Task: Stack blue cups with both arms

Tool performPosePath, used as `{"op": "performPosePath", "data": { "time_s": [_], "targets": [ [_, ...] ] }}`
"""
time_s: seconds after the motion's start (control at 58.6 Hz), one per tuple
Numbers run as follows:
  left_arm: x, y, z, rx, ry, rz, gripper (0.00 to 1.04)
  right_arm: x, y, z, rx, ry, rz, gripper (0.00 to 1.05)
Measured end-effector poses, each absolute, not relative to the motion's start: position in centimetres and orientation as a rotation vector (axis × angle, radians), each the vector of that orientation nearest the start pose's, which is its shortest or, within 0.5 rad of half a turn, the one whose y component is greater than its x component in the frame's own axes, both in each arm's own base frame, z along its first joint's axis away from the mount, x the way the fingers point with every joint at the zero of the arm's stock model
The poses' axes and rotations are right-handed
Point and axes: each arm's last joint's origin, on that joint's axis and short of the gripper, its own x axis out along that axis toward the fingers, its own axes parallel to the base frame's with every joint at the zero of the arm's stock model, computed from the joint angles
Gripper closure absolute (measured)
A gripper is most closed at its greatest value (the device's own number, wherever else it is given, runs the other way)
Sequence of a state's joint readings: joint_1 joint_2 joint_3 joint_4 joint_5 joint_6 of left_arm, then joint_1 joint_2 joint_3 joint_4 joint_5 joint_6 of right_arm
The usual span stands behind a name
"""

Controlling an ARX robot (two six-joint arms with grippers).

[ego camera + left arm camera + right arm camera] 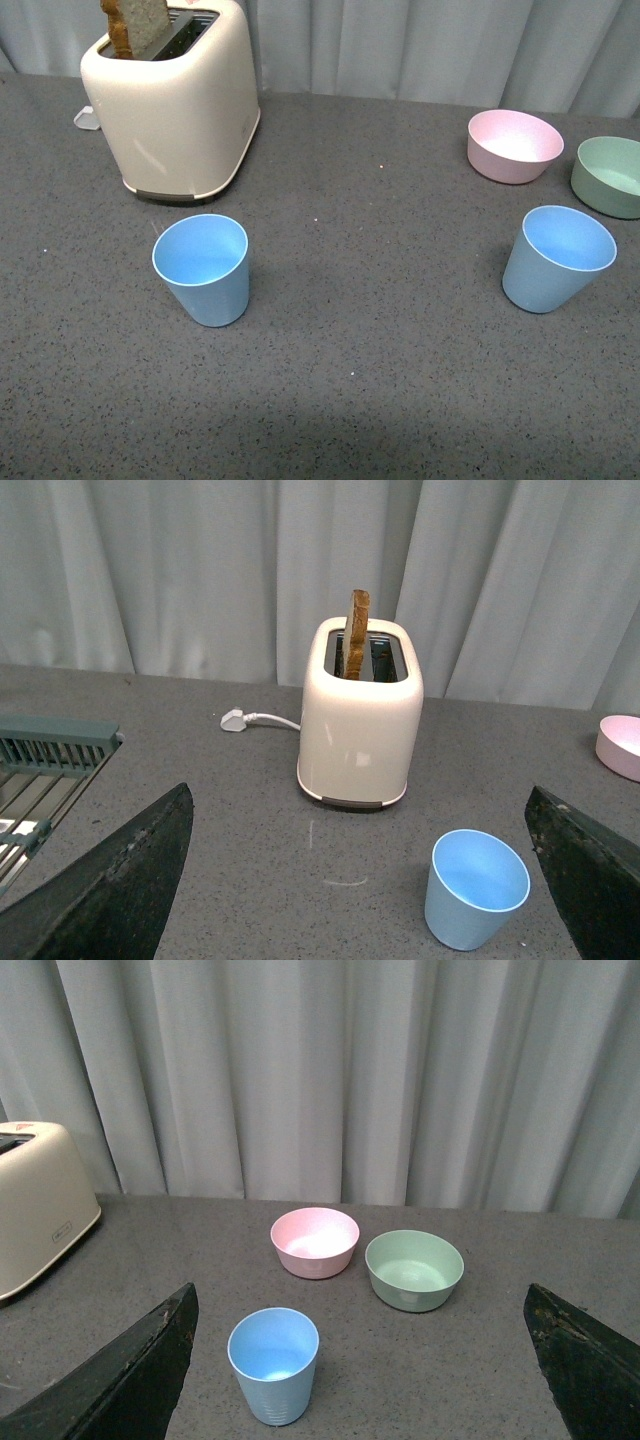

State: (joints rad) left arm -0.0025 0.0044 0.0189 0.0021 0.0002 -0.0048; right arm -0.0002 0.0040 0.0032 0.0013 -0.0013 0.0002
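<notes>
Two light blue cups stand upright and apart on the grey table. One cup (205, 267) is at the left, in front of the toaster; it also shows in the left wrist view (474, 888). The other cup (556, 258) is at the right, in front of the bowls; it also shows in the right wrist view (273, 1364). Neither arm shows in the front view. My left gripper (365, 880) is open and empty, back from its cup. My right gripper (365, 1360) is open and empty, back from its cup.
A cream toaster (175, 100) with a slice of toast stands at the back left, its plug (233, 720) lying beside it. A pink bowl (514, 145) and a pale green bowl (610, 176) sit at the back right. A green rack (40, 770) lies left of the toaster.
</notes>
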Motion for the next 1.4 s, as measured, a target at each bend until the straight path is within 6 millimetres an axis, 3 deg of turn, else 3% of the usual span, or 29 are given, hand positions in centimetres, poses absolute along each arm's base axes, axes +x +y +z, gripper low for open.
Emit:
{"op": "performPosePath", "data": {
  "time_s": [0.546, 0.666, 0.785, 0.99, 1.28, 1.4],
  "targets": [
    [9.7, 0.0, 17.0, -0.007, -0.015, 0.004, 0.07, 9.8, 0.0, 16.4, 0.000, -0.001, 0.001, 0.10],
    [10.0, 0.0, 16.0, -0.075, 0.169, 0.252, 0.07, 9.8, 0.0, 16.4, 0.001, -0.001, 0.000, 0.10],
    [10.8, 0.4, 16.0, -0.112, 0.189, 0.332, 0.07, 9.8, 0.0, 16.4, 0.000, -0.001, 0.001, 0.10],
    [14.3, 0.1, 16.9, -0.150, 0.253, 0.213, 0.07, 9.8, 0.0, 16.4, 0.000, -0.001, 0.001, 0.10],
    [22.5, -0.4, 15.7, -0.206, 0.599, 0.041, 0.07, 9.8, 0.0, 16.4, 0.000, -0.001, 0.001, 0.10],
    [26.1, -1.3, 14.2, -0.237, 0.770, 0.019, 0.07, 9.8, 0.0, 16.4, 0.000, -0.001, 0.001, 0.10]
  ]
}}
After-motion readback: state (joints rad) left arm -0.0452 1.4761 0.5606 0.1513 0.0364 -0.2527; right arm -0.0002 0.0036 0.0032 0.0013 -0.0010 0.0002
